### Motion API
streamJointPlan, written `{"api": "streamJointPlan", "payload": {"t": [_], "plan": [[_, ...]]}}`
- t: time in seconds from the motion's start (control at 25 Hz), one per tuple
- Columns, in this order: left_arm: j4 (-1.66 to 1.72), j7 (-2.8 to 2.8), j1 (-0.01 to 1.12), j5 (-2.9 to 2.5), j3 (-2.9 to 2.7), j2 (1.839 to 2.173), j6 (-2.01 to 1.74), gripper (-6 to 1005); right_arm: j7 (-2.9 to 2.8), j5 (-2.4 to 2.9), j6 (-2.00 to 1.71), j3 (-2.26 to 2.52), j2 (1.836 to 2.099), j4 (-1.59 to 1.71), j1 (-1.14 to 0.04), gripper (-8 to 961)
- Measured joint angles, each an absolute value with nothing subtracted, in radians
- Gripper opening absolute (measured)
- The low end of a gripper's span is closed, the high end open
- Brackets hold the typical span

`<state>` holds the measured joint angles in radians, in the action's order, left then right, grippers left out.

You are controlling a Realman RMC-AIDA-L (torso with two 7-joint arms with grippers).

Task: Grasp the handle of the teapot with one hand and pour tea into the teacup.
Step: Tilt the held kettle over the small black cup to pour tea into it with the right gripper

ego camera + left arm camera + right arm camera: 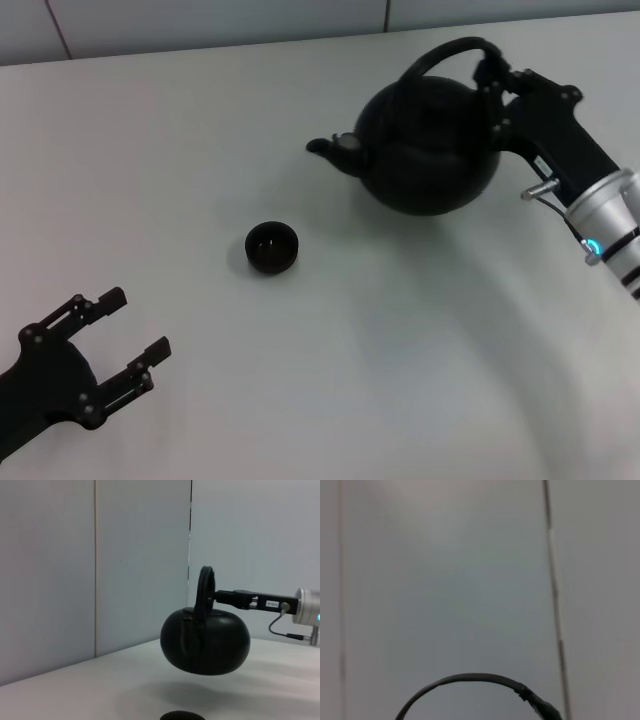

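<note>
The black teapot [428, 145] hangs clear of the white table at the back right, its spout [325, 148] pointing left toward the teacup. My right gripper [492, 85] is shut on the arched handle [440, 55] at its right end. In the left wrist view the teapot [205, 642] floats above its shadow, held by the handle [205, 592]. The right wrist view shows only the handle's arc [470, 680]. The small black teacup [271, 247] stands on the table to the lower left of the spout; its rim shows in the left wrist view [182, 716]. My left gripper [120, 335] is open and empty at the front left.
The white table [400, 350] ends at a pale panelled wall [200, 25] close behind the teapot. The right arm [600, 215] reaches in from the right edge.
</note>
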<state>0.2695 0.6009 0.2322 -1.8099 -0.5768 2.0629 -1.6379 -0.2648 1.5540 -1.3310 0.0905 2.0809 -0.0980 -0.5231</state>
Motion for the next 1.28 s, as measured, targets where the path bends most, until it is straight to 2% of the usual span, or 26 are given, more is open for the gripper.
{"api": "streamJointPlan", "payload": {"t": [0.36,0.64,1.28], "plan": [[0.265,0.601,0.236,-1.810,-0.577,2.064,-1.639,737,-0.593,1.814,-1.272,0.091,2.074,0.149,-0.623,84],[0.262,0.601,0.242,-1.810,-0.577,2.065,-1.639,737,-0.677,1.886,-1.244,0.161,2.069,0.216,-0.687,84],[0.260,0.601,0.244,-1.808,-0.577,2.068,-1.635,737,-0.609,1.886,-1.240,0.234,2.074,0.261,-0.708,84]]}}
